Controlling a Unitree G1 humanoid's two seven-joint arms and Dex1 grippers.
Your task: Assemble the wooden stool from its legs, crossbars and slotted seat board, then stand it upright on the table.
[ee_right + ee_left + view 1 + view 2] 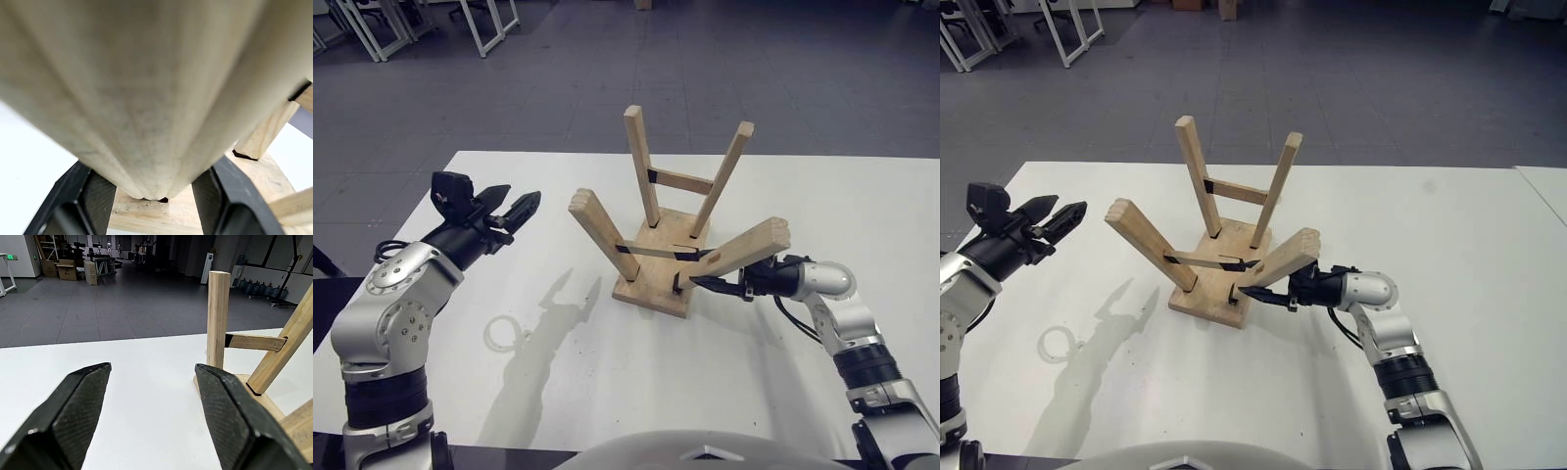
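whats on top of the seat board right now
Four legs stand slanted on the seat board, two crossbars between them. The right claw grips one at its base; the legs' lower ends are visible.

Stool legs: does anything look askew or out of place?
The near left leg and near right leg splay outward from the seat board, far more than the far legs, as if not seated square. The right gripper holds the latter's base.

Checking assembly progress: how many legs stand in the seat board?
4, slotted into the pale wooden seat board: two far legs joined by a crossbar, one near-left, one near-right by the right gripper.
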